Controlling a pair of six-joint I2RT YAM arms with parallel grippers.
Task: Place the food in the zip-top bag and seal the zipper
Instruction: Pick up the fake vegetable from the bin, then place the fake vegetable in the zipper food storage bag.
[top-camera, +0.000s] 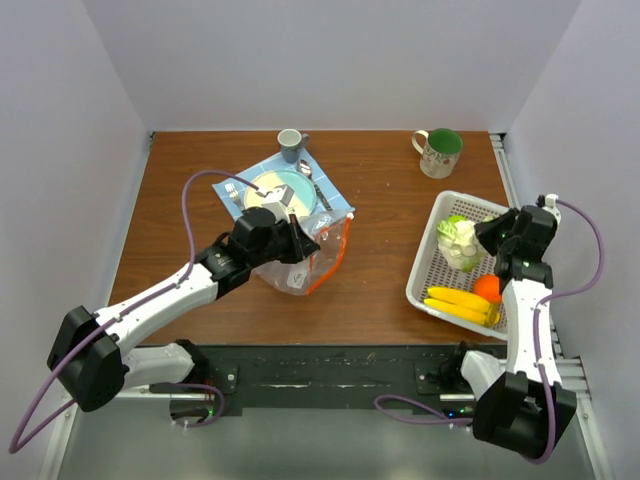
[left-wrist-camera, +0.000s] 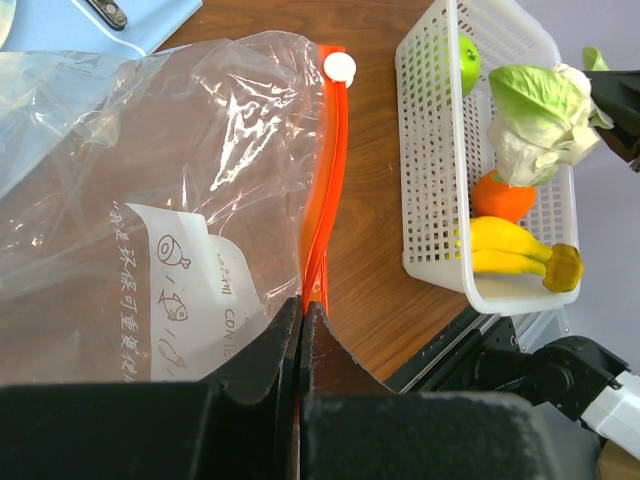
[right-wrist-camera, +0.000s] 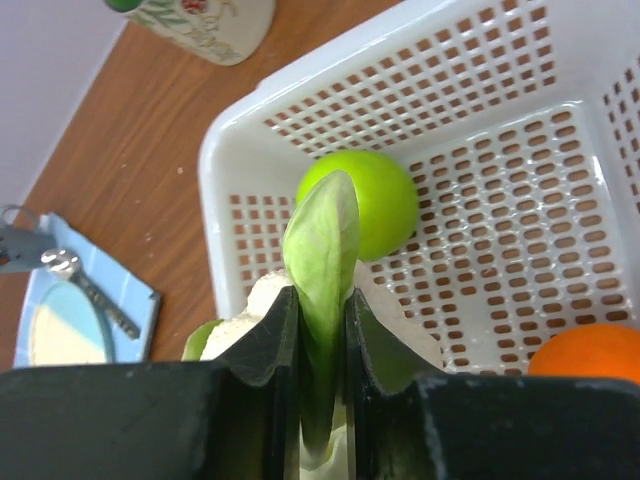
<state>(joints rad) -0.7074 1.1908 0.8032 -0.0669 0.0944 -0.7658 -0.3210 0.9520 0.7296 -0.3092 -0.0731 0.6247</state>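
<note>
The clear zip-top bag (top-camera: 300, 262) lies mid-table, its orange-red zipper (top-camera: 335, 257) along the right edge; it also shows in the left wrist view (left-wrist-camera: 150, 200) with the zipper (left-wrist-camera: 328, 170) and a white slider (left-wrist-camera: 340, 67). My left gripper (top-camera: 295, 232) (left-wrist-camera: 301, 305) is shut on the bag's zipper edge. My right gripper (top-camera: 487, 232) (right-wrist-camera: 320, 300) is shut on the pale green leafy piece (right-wrist-camera: 322, 250) (top-camera: 458, 240), held over the white basket (top-camera: 425, 275). A green apple (right-wrist-camera: 375, 200), an orange (top-camera: 487, 288) and two bananas (top-camera: 458, 305) lie in the basket.
A blue mat with a plate (top-camera: 290, 190), fork and spoon lies behind the bag. A grey cup (top-camera: 290, 143) and a green-lined mug (top-camera: 440, 152) stand at the back. The basket sits near the table's right edge.
</note>
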